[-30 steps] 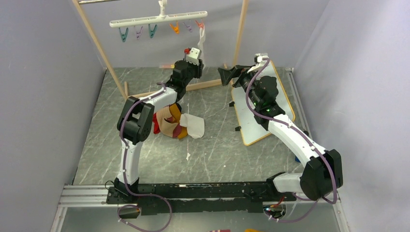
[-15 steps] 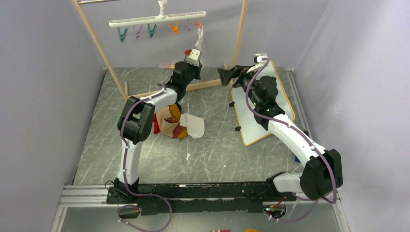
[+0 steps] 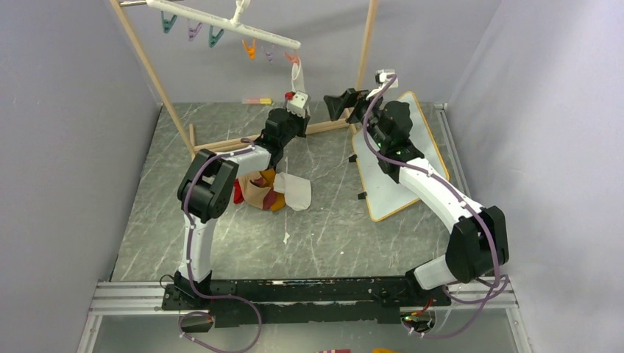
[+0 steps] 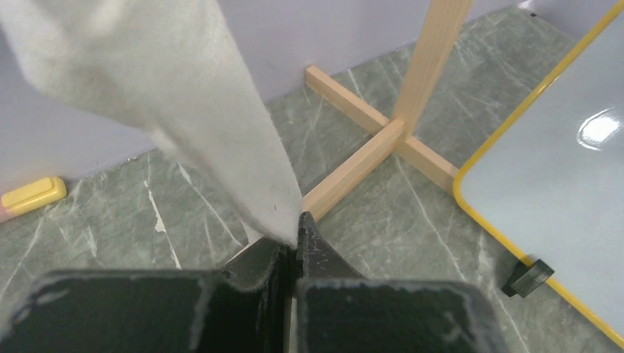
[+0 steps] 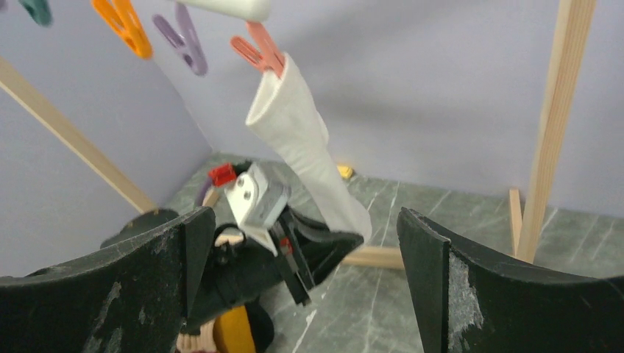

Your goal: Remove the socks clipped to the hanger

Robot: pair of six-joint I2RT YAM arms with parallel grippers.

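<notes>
The white hanger hangs tilted, its left end high and its right end low. One long white sock is still held by the salmon clip at the hanger's right end and stretches taut down to my left gripper, which is shut on the sock's lower end. The other clips are bare. My right gripper is open just right of the sock, higher than the left gripper and touching nothing. Several socks, red, mustard, striped and white, lie heaped on the table by the left arm.
The wooden rack's posts and its floor bar frame the hanger. A white board with a yellow rim lies at the right under the right arm. A small yellow block sits by the back wall.
My left gripper has shut on the white sock and pulled down and forward; the hanger has tipped, right end down. The right arm has moved slightly left toward the sock.
</notes>
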